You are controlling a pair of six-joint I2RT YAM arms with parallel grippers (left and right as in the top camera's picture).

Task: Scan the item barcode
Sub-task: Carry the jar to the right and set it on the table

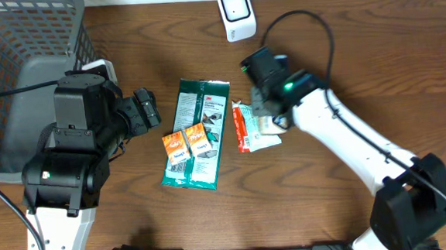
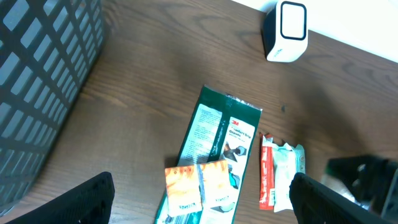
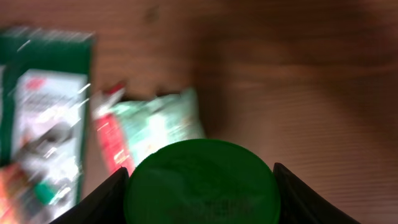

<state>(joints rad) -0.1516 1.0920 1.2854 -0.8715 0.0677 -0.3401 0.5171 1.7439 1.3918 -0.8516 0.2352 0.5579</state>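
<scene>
Filling the bottom of the right wrist view, a green round item point(image 3: 200, 186) sits between the fingers point(image 3: 115, 196) of the right gripper point(image 3: 199, 171). Both dark fingers press against its curved sides, so they look clamped on it. What the item is beyond its green top I cannot tell, and no barcode shows on it in any view. It hangs just above a red-and-white packet point(image 1: 248, 127), beside the long green packet point(image 1: 196, 134) and the two orange sachets point(image 1: 185, 143) that lie on top of that packet. The white scanner point(image 1: 236, 14) stands well apart, at the far edge of the table point(image 1: 373, 38). The main risk is a slip: two flat fingers on a round rim hold little, and a quick swing toward the scanner could roll the item out. A second risk is a failed read, likely if the code faces down or sits under a finger when the item reaches the window. A low carry could also snag the red-and-white packet and drag it along. The left gripper point(image 2: 202, 202) hovers beside the packets with its fingers spread wide and nothing between them, near the grey basket point(image 1: 16, 44).
</scene>
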